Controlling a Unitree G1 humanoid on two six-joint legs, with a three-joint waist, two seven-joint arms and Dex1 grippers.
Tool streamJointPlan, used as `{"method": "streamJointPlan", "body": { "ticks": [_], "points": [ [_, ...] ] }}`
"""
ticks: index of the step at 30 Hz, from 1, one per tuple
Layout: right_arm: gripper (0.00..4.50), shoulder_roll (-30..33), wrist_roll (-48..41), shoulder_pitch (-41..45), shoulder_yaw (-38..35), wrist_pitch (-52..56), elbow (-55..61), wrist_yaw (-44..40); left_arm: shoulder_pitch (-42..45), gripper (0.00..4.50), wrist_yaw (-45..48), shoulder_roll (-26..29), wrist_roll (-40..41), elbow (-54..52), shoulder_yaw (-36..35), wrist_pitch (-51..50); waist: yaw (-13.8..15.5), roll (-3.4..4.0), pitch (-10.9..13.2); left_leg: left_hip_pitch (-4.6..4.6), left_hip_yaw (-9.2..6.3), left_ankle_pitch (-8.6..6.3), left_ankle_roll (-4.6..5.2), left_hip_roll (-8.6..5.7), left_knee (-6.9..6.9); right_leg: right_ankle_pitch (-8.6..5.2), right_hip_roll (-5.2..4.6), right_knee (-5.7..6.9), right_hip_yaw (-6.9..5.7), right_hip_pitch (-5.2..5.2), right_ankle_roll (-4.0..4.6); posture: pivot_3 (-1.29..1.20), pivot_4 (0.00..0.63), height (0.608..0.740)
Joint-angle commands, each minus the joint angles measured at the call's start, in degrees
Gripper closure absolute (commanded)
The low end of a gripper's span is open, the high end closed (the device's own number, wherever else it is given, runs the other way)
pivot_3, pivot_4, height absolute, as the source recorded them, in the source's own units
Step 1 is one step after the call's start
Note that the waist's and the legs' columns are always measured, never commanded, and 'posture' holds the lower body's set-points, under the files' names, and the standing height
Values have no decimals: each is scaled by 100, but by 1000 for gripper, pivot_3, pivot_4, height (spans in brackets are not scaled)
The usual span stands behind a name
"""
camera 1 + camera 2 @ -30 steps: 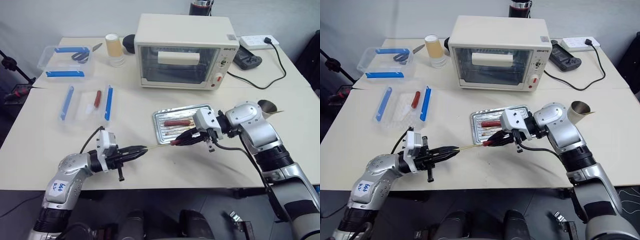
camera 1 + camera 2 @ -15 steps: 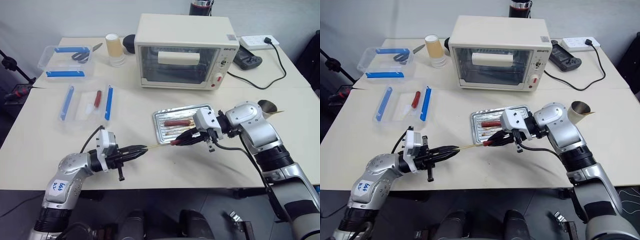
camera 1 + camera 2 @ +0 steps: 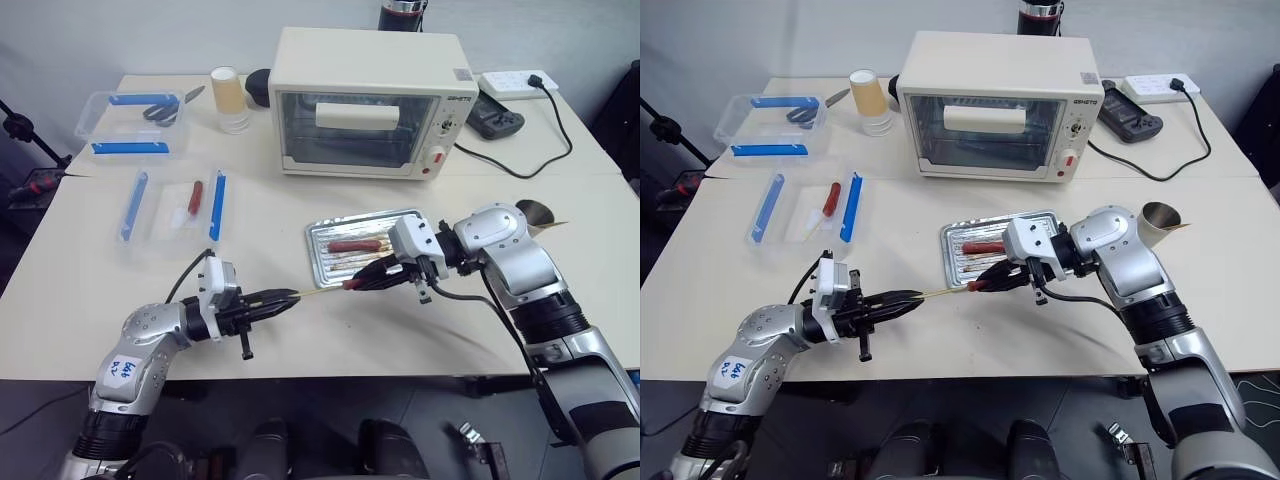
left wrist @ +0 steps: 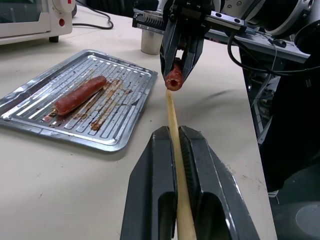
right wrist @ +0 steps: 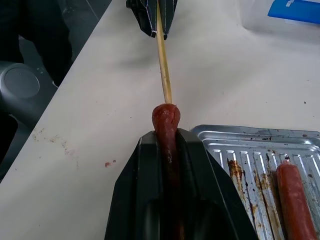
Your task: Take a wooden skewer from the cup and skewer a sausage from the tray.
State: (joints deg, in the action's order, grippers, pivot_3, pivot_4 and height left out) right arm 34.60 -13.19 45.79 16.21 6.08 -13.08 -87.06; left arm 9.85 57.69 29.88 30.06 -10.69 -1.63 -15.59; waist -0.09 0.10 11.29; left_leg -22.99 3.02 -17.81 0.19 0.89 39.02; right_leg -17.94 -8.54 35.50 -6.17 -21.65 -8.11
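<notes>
The toaster oven [image 3: 366,100] sat at the far side of the table [image 3: 90,280], door shut, out of the way of the work going on near the front edge. Left of it lay two clear plastic boxes with blue clips; the nearer box [image 3: 172,207] held a red sausage, the farther box [image 3: 135,120] what looked like scissors. A paper cup [image 3: 229,98] stood beside the oven.

The tray [image 3: 322,262] lay near the middle of the table, just beyond the right arm's work, with one sausage left lying in it [image 3: 354,244]. The grey cup [image 3: 533,213] stood far right, partly behind the right arm; I could not tell what was in it.

The two arms faced each other across the near table, I judged so that stick and meat lined up end to end. The right gripper [image 3: 372,278] was clamped along the sausage [image 5: 166,125], holding it out over the table in front of the tray with its end exposed. The left gripper [image 3: 276,302] was pinched tight on the wooden skewer [image 4: 174,130], which reached level toward the right, its tip at the sausage's end face.
</notes>
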Motion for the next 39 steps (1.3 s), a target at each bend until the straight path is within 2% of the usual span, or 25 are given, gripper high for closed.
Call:
{"method": "streamJointPlan", "body": {
  "ticks": [1,39],
  "points": [
    [4352,105,-35,4,-150,-136,-55,-102,-34,4500,104,47,162,-271,-68,26,1,0,0,0,0,0,0,0,0,0,0,0,0,0,0,0,150,740],
    [4352,70,-102,-65,-88,-289,41,-230,-29,4500,113,-47,46,-139,18,128,0,0,0,0,0,0,0,0,0,0,0,0,0,0,0,0,150,740]
  ]
}}
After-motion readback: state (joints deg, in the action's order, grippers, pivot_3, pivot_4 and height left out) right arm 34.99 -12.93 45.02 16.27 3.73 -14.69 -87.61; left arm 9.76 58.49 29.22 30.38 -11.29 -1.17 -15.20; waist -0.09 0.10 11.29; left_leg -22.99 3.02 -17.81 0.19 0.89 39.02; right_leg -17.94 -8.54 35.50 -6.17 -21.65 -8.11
